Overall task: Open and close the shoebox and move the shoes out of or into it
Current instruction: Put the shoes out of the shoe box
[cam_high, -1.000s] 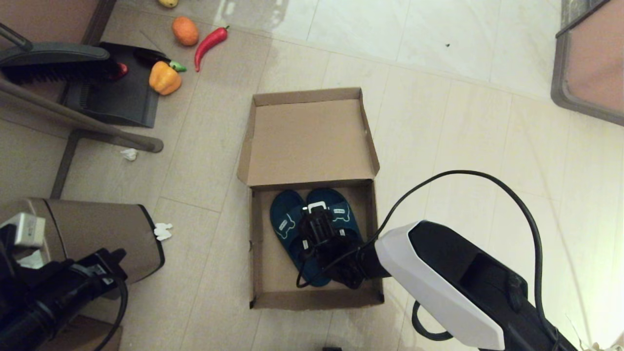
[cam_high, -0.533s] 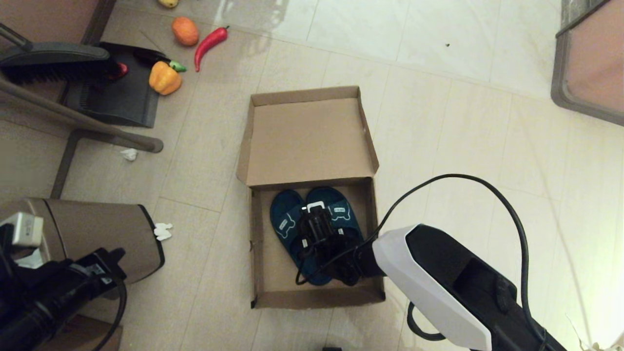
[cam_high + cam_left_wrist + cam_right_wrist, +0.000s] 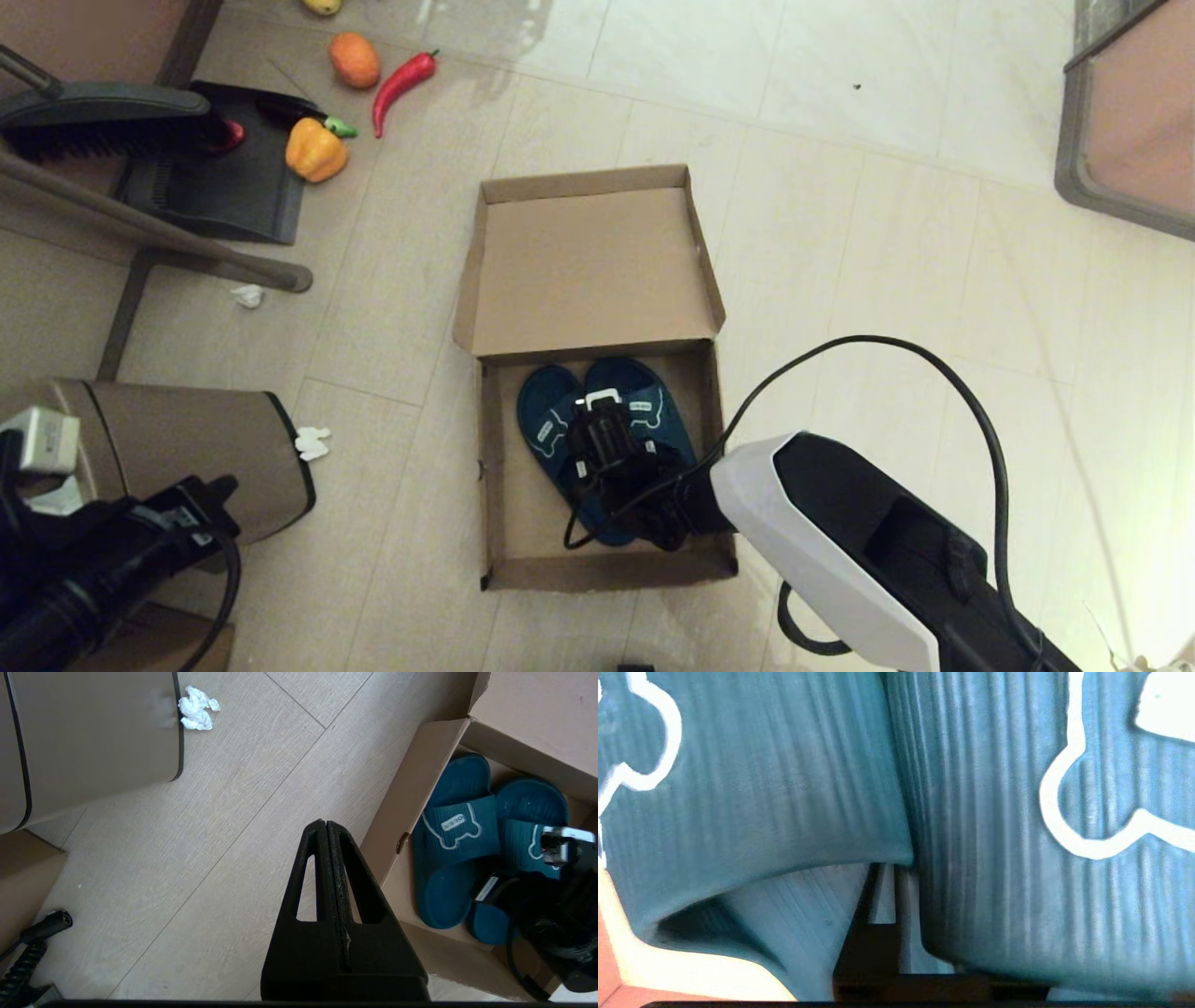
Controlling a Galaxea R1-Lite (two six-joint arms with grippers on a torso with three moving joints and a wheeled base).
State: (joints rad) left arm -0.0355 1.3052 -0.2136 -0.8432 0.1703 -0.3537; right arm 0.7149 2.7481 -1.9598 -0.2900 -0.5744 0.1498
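Reaching slightly deeper into the open shoebox (image 3: 493,485) than a second ago, the right gripper (image 3: 597,439) presses between the straps of the teal bear-print slippers (image 3: 551,425), jaw state impossible to tell, suggesting a grasp is forming, while the left gripper (image 3: 327,835) hangs closed and empty above the floor beside the box.

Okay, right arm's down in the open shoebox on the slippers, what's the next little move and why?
Probably lift slowly and check that both come up. The right gripper sits between the straps of the two shoes lying side by side in the open shoebox, though its grip is unclear. The left gripper is shut, hanging over the floor.
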